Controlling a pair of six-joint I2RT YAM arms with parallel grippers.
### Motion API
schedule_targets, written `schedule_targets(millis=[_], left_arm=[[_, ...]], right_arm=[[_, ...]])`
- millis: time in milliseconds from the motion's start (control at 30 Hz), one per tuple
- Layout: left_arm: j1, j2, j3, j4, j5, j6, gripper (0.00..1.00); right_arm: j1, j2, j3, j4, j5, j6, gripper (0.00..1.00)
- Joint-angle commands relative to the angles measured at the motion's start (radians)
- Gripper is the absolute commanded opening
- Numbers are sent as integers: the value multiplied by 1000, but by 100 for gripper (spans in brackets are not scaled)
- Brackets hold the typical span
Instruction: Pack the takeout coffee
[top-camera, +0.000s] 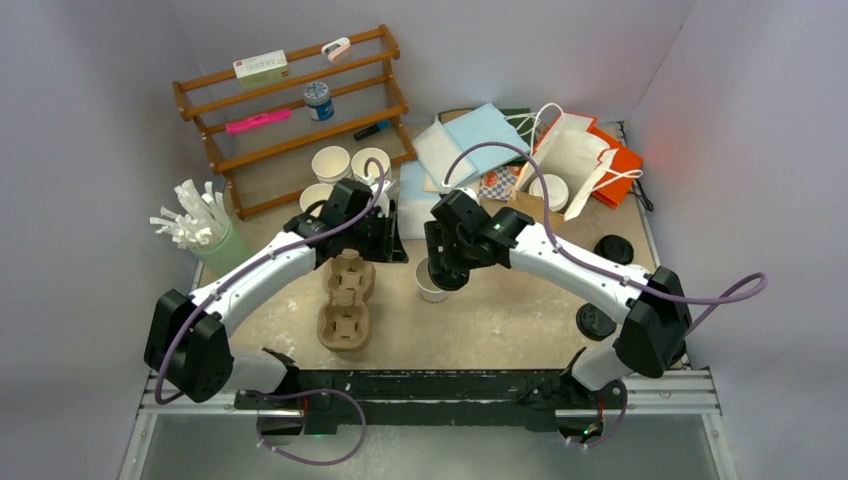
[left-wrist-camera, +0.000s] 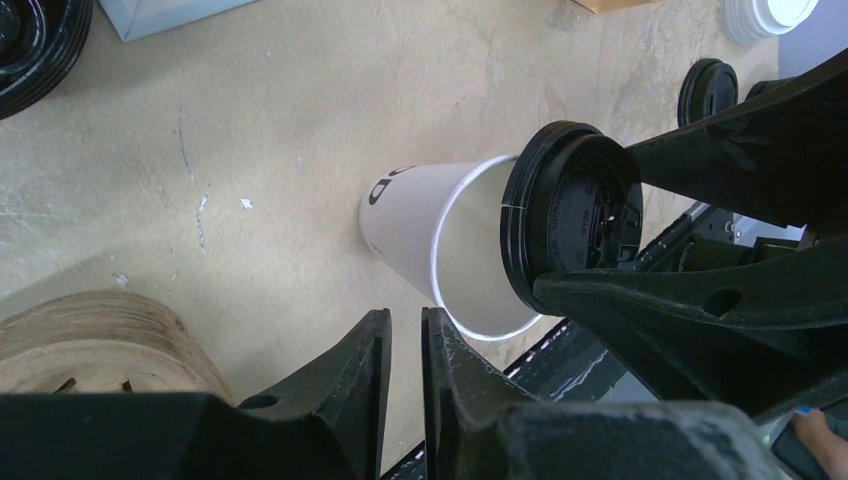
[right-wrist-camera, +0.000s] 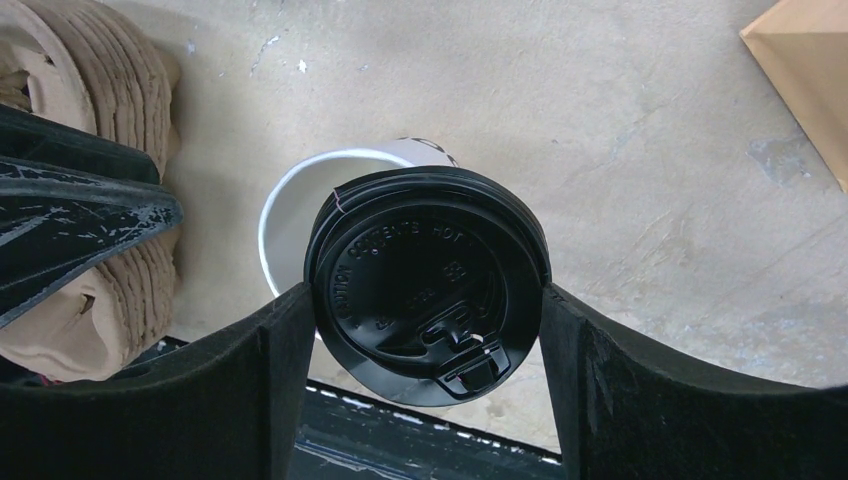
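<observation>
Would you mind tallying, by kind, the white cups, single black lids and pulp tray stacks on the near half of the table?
White cup: 1
Single black lids: 3, one in the right gripper, two lying at the right
Pulp tray stack: 1
Total: 5

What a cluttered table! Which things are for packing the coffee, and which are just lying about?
For the job: white paper cup, black lid held by the right gripper, probably the pulp cup trays and paper bags.
Lying about: wooden rack, straws.
</observation>
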Motion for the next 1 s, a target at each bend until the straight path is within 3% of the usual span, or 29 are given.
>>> schedule_targets(millis=[0, 300, 967], left_arm=[[14, -16, -25, 53, 46, -43, 18], [15, 36, -50, 82, 93, -50, 9], [14, 130, -48, 114, 167, -43, 7]], right_arm=[[2, 2, 31, 24, -28, -23, 76], [11, 29, 54, 18, -25, -46, 76], [69, 80, 73, 11, 3, -62, 80]])
